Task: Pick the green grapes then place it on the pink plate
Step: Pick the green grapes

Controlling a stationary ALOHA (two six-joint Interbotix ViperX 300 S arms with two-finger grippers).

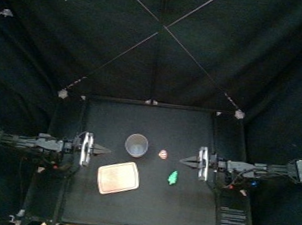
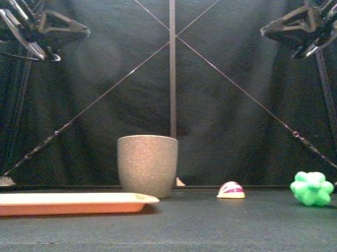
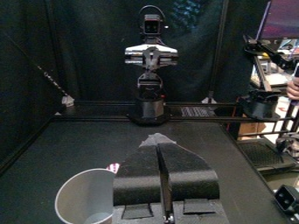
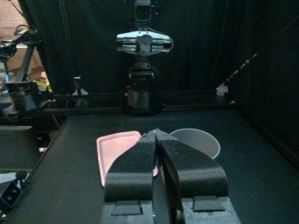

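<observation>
The green grapes [image 1: 171, 176] lie on the black table right of centre; the front view shows them as a bright green cluster [image 2: 312, 188] at the far right. The pink plate [image 1: 118, 178] lies flat at the front left, seen edge-on [image 2: 73, 203] in the front view and pale pink [image 4: 114, 149] in the right wrist view. My left gripper [image 1: 86, 149] is held above the table's left side, shut and empty [image 3: 162, 140]. My right gripper [image 1: 200, 162] is raised at the right, just behind the grapes, shut and empty [image 4: 158, 133].
A tall grey speckled cup [image 1: 137, 143] stands upright at mid-table behind the plate [image 2: 148, 165]. A small pink and white toy [image 1: 163, 154] lies between the cup and the grapes [image 2: 234, 189]. Both arms hang high over the table's sides.
</observation>
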